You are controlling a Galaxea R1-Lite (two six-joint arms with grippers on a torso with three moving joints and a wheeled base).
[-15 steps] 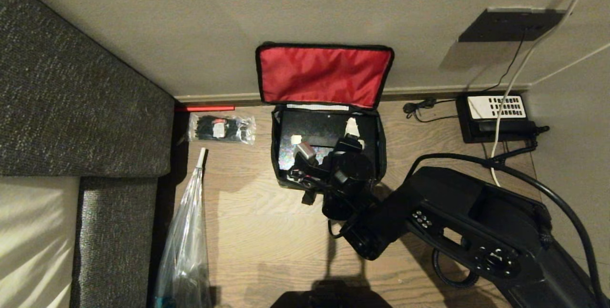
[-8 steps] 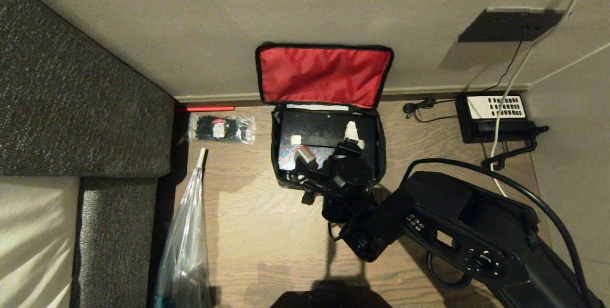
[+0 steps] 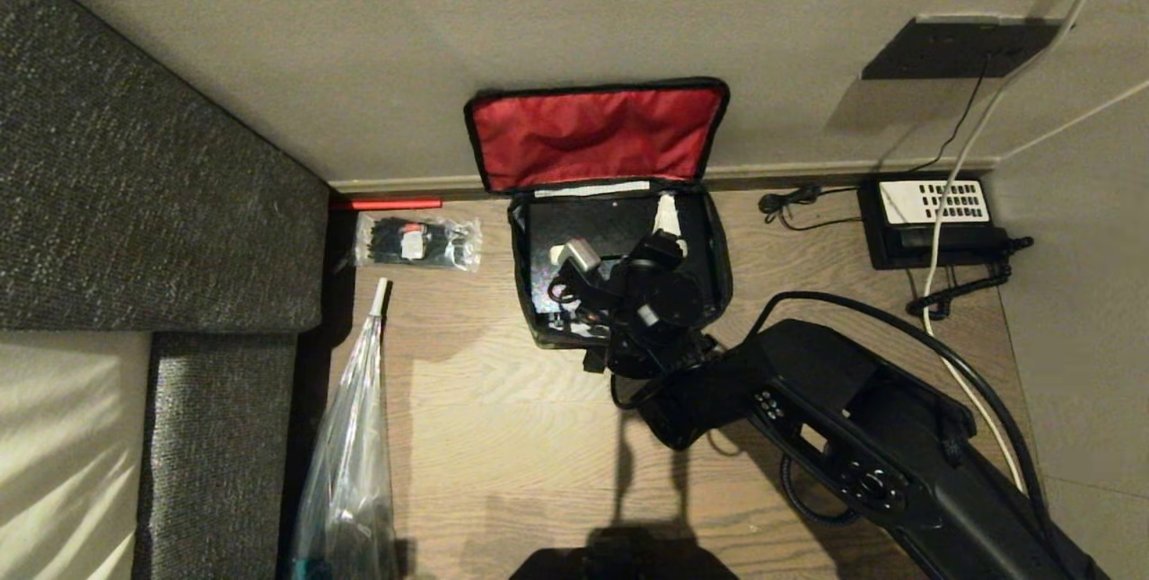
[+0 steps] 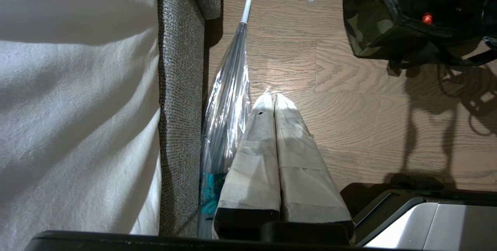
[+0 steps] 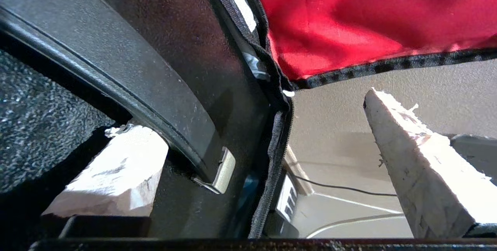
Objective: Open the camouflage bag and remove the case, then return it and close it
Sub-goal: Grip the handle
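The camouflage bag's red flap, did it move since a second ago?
Yes. The red flap shifted left, away from the black telephone, which stayed put. The open right claw is reaching inside the camouflage bag.

No readable text, labels or numbers; telephone [image 3: 934, 219] keypad markings illegible.

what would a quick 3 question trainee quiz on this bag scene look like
1. True or false: the camouflage bag has its red-lined lid flap open.
2. Which tool is at the bag? A left B right
3. Fill in: the case lies ___ the bag.

Key
1. true; the flap leans against the wall.
2. B; the right tool is open over the case, while the left tool is shut above the floor, away from the bag.
3. inside
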